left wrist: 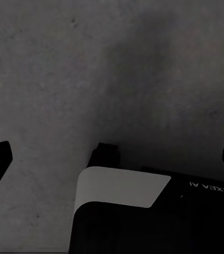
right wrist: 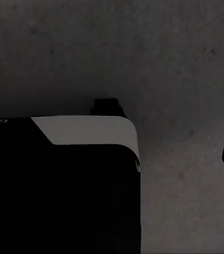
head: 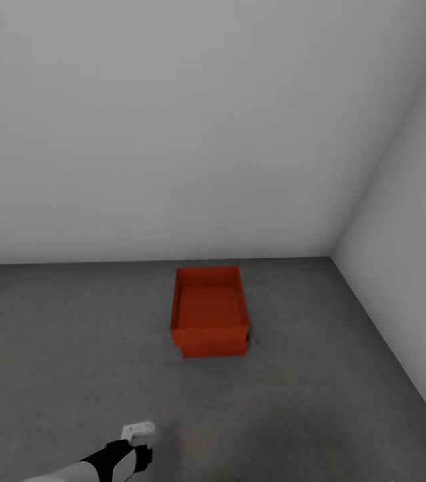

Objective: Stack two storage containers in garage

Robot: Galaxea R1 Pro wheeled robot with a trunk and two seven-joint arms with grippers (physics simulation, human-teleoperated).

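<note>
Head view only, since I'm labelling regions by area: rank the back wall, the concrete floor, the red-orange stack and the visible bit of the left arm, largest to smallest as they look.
1. Back wall
2. Concrete floor
3. Red-orange stack
4. Left arm, cropped and nearest the camera, so only its apparent size counts.

Head camera looks forward-down at my garage corner; both my wrist cameras face floor point(left wrist: 48, 79) close, sharing concrete.

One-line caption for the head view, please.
Two red-orange storage containers sit stacked on grey concrete floor near a pale wall corner.
</note>
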